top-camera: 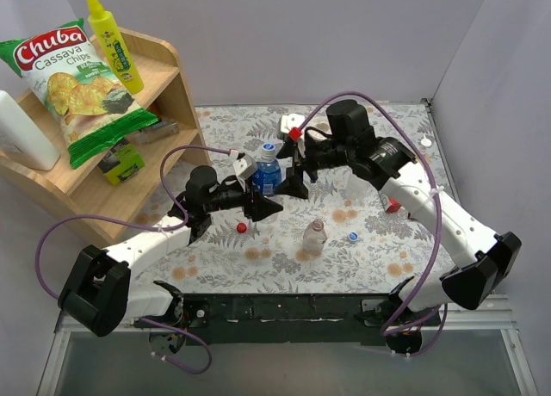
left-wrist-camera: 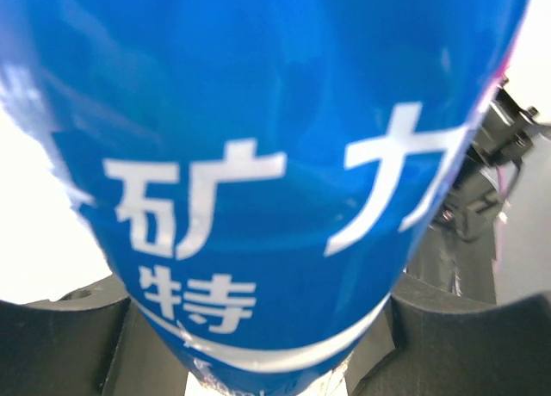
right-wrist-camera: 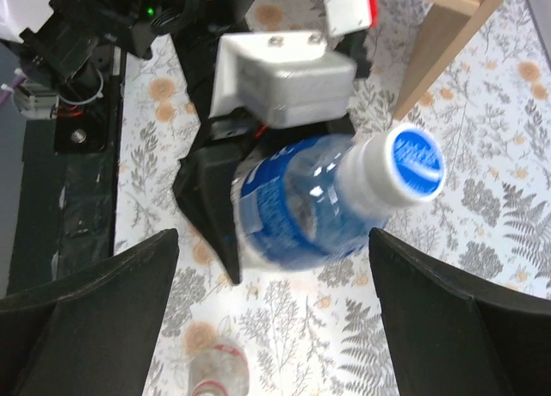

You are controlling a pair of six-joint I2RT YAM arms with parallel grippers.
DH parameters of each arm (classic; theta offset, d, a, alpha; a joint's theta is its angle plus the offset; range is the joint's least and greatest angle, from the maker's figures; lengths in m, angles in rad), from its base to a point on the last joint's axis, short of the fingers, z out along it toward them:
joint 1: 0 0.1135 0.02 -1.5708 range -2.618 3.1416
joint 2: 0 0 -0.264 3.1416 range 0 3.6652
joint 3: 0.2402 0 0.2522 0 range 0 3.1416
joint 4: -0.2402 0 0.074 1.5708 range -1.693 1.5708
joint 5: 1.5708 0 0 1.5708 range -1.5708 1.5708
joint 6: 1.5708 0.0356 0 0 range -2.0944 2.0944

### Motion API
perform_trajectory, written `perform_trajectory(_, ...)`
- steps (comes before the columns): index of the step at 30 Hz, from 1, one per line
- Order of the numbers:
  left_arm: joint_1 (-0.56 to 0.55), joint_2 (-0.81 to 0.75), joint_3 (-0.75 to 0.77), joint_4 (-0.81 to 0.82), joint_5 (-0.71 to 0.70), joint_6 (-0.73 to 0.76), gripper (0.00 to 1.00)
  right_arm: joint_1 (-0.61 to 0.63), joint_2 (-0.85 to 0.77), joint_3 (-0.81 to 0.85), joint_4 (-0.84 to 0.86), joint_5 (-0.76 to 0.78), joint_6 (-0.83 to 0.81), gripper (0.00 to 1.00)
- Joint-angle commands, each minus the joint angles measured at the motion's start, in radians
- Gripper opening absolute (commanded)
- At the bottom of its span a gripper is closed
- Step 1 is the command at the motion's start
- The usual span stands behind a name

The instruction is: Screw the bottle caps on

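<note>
Currently left claw [top-camera: 261,198] clamps the blue bottle [top-camera: 267,177]; right claw [top-camera: 297,174] gapes wide near its cap [right-wrist-camera: 416,162].

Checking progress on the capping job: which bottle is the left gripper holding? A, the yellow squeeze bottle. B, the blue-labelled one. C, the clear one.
B: the left gripper is shut on the blue-labelled bottle, whose label fills its wrist view; the clear bottle stands free.

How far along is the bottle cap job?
Done-looking: the blue-labelled plastic bottle wears a blue-topped white cap; tightness unclear. In hand: the left pincer clamps that bottle, the open right pincer straddles it. Remaining: a small red cap and small blue cap lie loose on the table near the seemingly uncapped clear bottle.
</note>
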Motion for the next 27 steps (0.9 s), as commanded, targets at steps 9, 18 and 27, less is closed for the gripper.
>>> perform_trajectory(9,0.005,0.001,0.025,-0.076,0.042,0.117,0.0,-0.055,0.022,0.164,0.026,0.032,0.079,0.96)
perform_trajectory(18,-0.005,0.018,0.06,-0.115,0.056,0.141,0.0,-0.039,0.129,0.156,0.176,-0.2,0.183,0.96)
perform_trajectory(27,-0.005,0.02,0.072,-0.11,0.045,0.121,0.0,-0.026,0.089,0.057,0.193,-0.21,0.192,0.96)
